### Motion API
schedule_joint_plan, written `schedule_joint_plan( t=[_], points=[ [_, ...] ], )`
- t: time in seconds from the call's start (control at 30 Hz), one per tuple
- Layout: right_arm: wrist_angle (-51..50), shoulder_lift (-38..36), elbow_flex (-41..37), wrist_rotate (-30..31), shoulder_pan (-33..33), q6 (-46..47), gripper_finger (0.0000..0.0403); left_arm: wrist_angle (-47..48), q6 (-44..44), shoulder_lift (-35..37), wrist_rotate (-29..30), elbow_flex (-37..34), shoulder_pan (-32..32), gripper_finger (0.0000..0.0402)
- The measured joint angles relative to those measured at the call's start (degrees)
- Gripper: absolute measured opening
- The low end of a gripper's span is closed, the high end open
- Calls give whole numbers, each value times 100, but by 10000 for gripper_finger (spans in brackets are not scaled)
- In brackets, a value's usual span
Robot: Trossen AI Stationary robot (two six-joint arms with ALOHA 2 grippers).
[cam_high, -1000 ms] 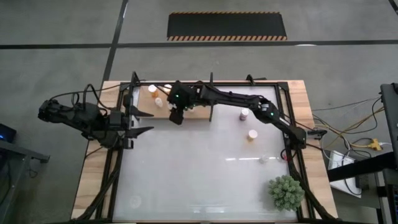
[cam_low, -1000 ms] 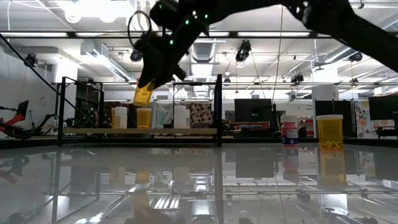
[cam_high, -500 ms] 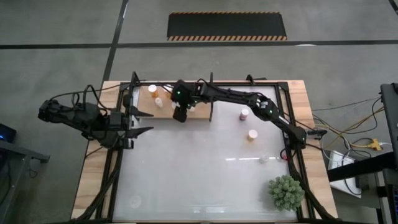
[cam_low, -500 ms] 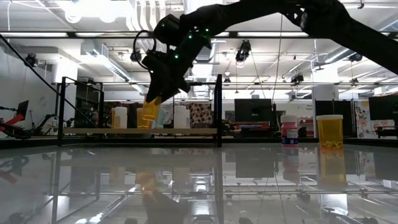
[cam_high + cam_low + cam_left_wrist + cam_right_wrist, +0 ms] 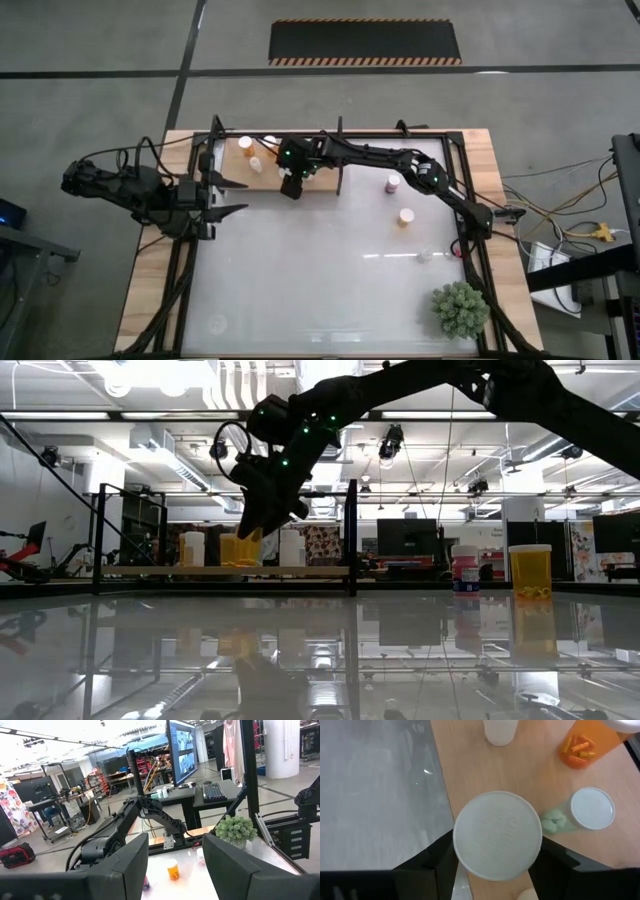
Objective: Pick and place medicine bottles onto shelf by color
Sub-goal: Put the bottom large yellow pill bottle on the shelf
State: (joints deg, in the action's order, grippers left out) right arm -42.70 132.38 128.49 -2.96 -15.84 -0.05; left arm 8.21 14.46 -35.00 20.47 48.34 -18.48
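Right claw point(image 5: 495, 870) grips an orange bottle point(image 5: 240, 550) by its white cap point(image 5: 497, 835), now lowered onto the shelf point(image 5: 530, 770); left claw point(image 5: 228, 195) open, unmoved.

A robotics lab — open ceiling ducts point(image 5: 150, 435), monitors point(image 5: 182, 745), equipment-laden workbenches point(image 5: 50, 807).

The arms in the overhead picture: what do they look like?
Both are dark, slim and jointed. The left arm carries loose black cables and ends in two pointed fingers. The right arm shows small green lights, one near its gripper.
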Motion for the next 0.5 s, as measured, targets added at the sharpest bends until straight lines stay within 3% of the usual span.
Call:
schedule_joint_plan(
  t=[0.5],
  points=[
    [67, -134, 22, 109, -7, -10, 273, -19, -2, -15, 0, 0, 0, 171]
  ],
)
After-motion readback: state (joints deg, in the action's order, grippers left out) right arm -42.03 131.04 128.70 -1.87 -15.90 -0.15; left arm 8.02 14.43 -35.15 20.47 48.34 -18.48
